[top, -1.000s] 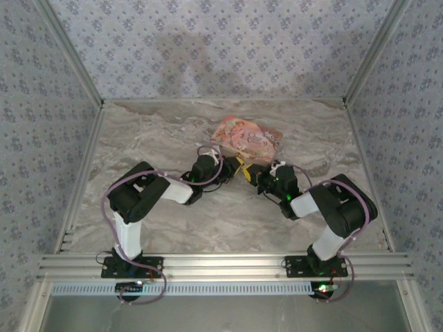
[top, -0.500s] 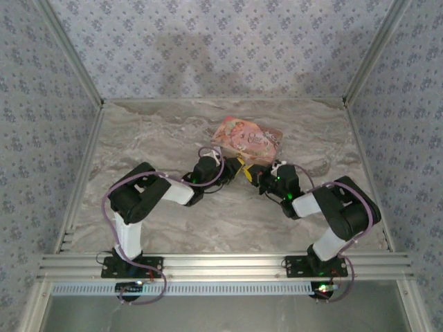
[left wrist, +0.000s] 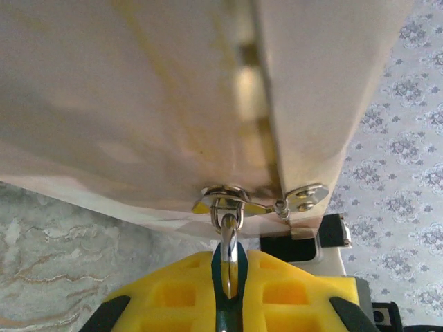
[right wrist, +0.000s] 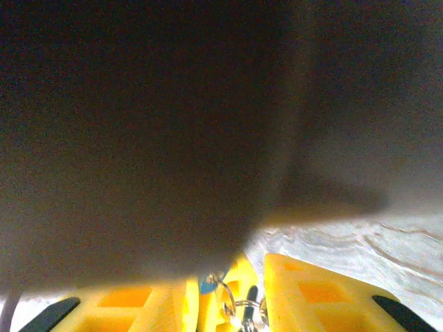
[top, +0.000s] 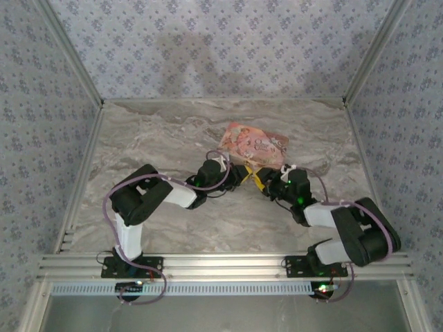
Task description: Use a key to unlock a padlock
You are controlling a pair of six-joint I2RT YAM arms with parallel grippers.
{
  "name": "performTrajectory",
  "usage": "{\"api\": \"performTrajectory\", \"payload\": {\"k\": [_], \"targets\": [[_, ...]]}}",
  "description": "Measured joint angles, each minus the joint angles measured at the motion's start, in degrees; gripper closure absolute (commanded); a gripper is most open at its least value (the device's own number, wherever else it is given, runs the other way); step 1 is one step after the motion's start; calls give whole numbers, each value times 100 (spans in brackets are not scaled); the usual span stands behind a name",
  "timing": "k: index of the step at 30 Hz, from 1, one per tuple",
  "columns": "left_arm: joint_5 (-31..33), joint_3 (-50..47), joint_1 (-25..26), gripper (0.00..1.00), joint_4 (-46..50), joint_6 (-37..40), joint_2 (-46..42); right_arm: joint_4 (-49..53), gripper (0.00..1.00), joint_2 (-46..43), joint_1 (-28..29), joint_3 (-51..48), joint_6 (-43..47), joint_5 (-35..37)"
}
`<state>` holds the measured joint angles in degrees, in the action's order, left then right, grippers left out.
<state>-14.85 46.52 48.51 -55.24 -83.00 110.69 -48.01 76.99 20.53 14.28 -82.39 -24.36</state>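
Note:
The padlock (left wrist: 230, 243) is a dark blue-green body with a silvery shackle. The shackle is hooked through a metal staple (left wrist: 225, 200) on the pale edge of the pink box (top: 255, 140). My left gripper (left wrist: 229, 261) is shut on the padlock body. In the top view it (top: 243, 173) meets my right gripper (top: 260, 181) just below the box. In the right wrist view the key (right wrist: 239, 308) shows as silvery rings and a thin sliver between the open yellow fingers (right wrist: 311, 290) of my right gripper (right wrist: 232, 274). A small blue bit (right wrist: 208, 282) sits beside it.
The box (left wrist: 138, 104) looms close over both wrist cameras, dark and blurred in the right one. A small metal hasp plate (left wrist: 304, 197) hangs beside the staple. Marble tabletop (top: 159, 138) lies open to the left and behind. Patterned walls enclose three sides.
Both grippers shifted right and slightly nearer, and the pink box slid right with them. The right arm's elbow swung out to the right and lower.

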Motion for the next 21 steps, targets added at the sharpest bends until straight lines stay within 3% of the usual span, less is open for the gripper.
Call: {"api": "performTrajectory", "payload": {"k": [3, 11, 15, 21], "targets": [[-68, 0, -2, 100, 15, 0, 0, 966, 63, -776, -114, 13, 581, -205], [-129, 0, -2, 100, 87, -2, 0, 4677, 62, -2863, -214, 787, 2791, -129], [-168, 2, -2, 100, 170, -2, 0, 5880, 61, -2887, -149, 1333, 3681, 133], [-271, 15, -2, 100, 330, -7, 0, 7071, 61, -2343, 431, 2190, 4951, 756]]}}
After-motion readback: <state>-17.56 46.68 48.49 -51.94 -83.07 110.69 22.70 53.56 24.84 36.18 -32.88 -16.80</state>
